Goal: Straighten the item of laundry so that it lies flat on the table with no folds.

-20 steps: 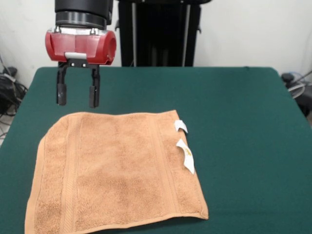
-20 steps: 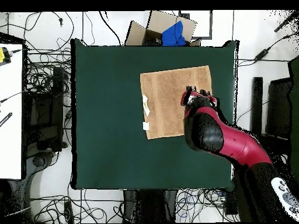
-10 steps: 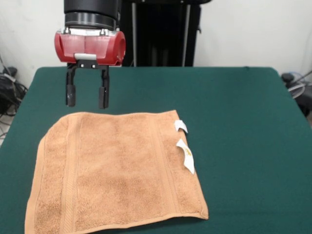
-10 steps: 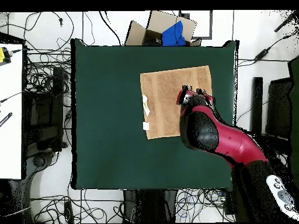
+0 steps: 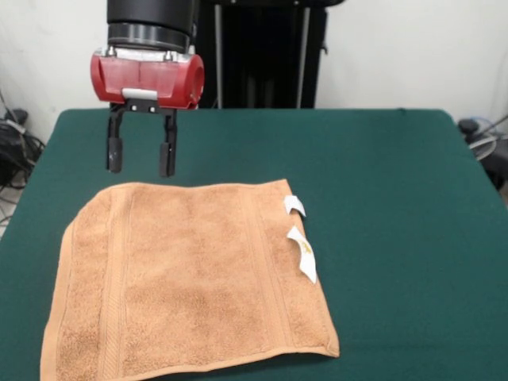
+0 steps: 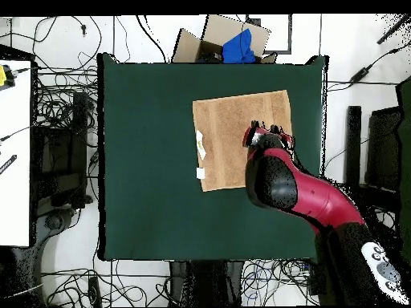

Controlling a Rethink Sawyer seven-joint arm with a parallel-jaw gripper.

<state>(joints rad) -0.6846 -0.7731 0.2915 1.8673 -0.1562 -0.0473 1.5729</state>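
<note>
Green felt covers the counter (image 5: 397,198), and on its near left part the orange-tan towel (image 5: 190,278) lies spread flat, two white tags (image 5: 302,252) on its right edge. The tool (image 5: 141,165) hangs above the towel, fingers parted and empty.

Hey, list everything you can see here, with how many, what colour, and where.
towel: one, orange-tan, spread on the table below the gripper in the front view
tags: two, white, on one towel edge
table: one, dark green top, much larger than the towel
cardboard box: one, brown with something blue in it, beyond the table's top edge in the overhead view
cables: many, dark, on the floor around the table
arm: one, red and black
gripper: one, black, open, above the towel
</note>
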